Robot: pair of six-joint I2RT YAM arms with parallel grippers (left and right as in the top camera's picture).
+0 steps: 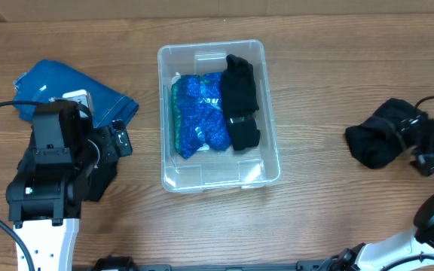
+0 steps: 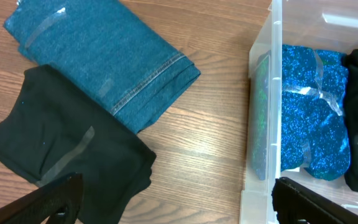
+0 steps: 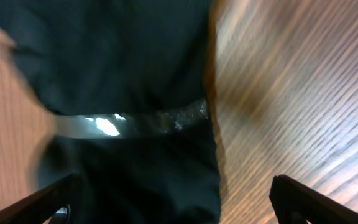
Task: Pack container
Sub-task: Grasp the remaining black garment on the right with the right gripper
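The clear container [image 1: 211, 47] stands mid-table and holds a blue glittery bundle [image 1: 198, 113] and a black taped bundle [image 1: 241, 102]. In the left wrist view the container's wall [image 2: 260, 124] is at the right, with the glittery bundle [image 2: 316, 112] inside. My left gripper [image 2: 179, 208] is open and empty, high over bare wood between a folded black cloth [image 2: 61, 143] and the container. My right gripper [image 3: 179, 208] is open, its fingers on either side of a black cloth bundle [image 3: 123, 62] with a clear tape band; the bundle lies at the far right [image 1: 375, 143].
A folded blue denim cloth [image 1: 51, 79] lies at the far left, partly under my left arm; it shows in the left wrist view [image 2: 98, 56] beside the folded black cloth. Wood table [image 1: 315, 90] lies between the container and the right bundle.
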